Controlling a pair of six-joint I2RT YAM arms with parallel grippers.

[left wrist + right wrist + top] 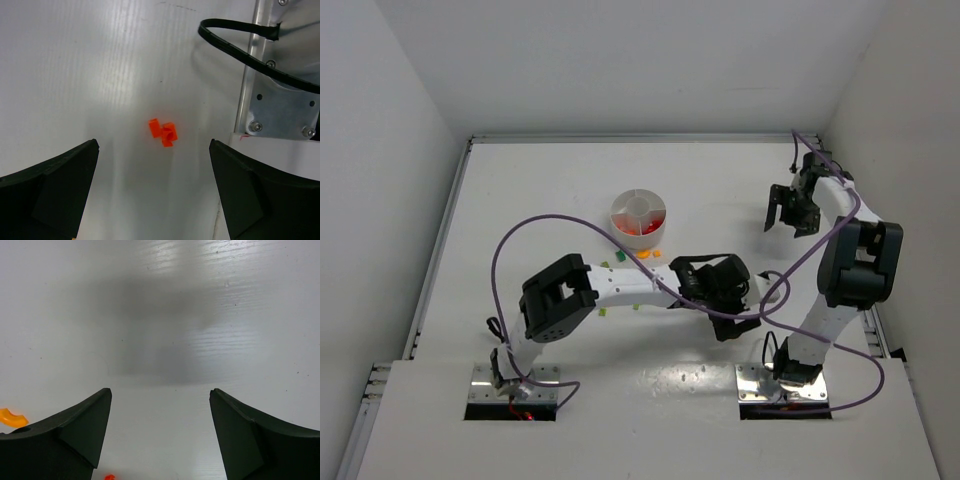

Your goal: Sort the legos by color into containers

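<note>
Left gripper [153, 150] jaws wide apart, holding nothing; it hangs over one orange-red lego [163, 133] lying on the table [75, 75] between the fingers [55, 190]. It could be two bits joined or just touching; I can't tell which. Next step, as I read it, is to come down and close on it. Risks:
- the piece is tiny against those pads, so a slightly off descent shoves or flicks it instead of pinching
- if it's two separate bits, one gets left behind
- the shade sits between red and orange, so I could drop it in the wrong compartment
- the other arm's base plate [280, 110] and a black cable [240, 40] sit near one finger; snag risk

Dish [617, 222] is well apart from here, with more loose legos [645, 254] just beside it. Right gripper [160, 395] is also apart, nothing between its jaws.
</note>
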